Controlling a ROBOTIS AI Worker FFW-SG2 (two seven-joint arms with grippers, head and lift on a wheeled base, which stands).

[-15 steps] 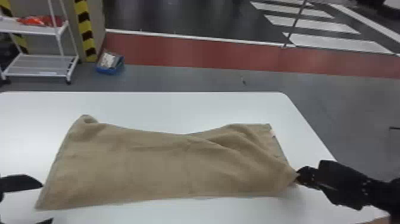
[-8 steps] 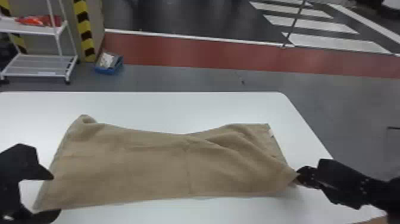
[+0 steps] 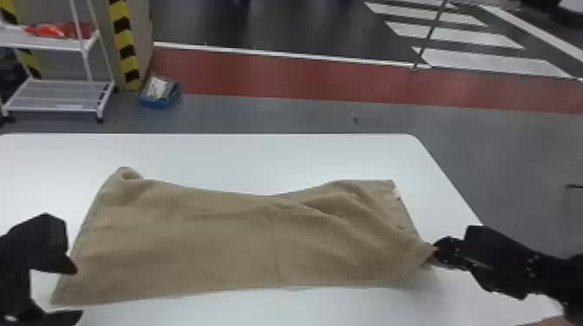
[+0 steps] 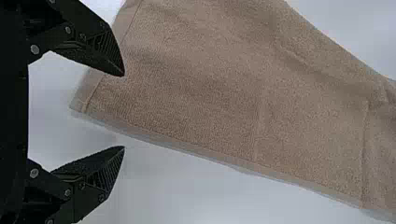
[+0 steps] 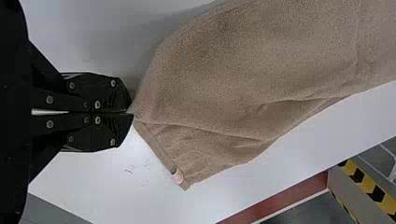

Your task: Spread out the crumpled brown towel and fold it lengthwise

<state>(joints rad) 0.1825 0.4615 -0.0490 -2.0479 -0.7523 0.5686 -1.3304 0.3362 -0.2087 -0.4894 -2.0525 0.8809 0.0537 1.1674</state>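
The brown towel (image 3: 208, 242) lies on the white table (image 3: 260, 160), its long axis running from your left to your right. Your left gripper (image 3: 79, 291) is the nearer to its near-left corner (image 4: 84, 103), fingers spread either side of it; closing there looks like the next move. Your right gripper (image 5: 132, 113) pinches the towel's right end. Compared with a second ago, the left gripper is farther in over the table; the towel looks unchanged.

Bright, diffuse light on the white table (image 3: 225, 160); dark floor (image 3: 269, 26) behind reads dimmer, faint sheen. Soft shadow beside brown towel (image 3: 234, 242), right end. Right wrist view: pale glare on table near towel.
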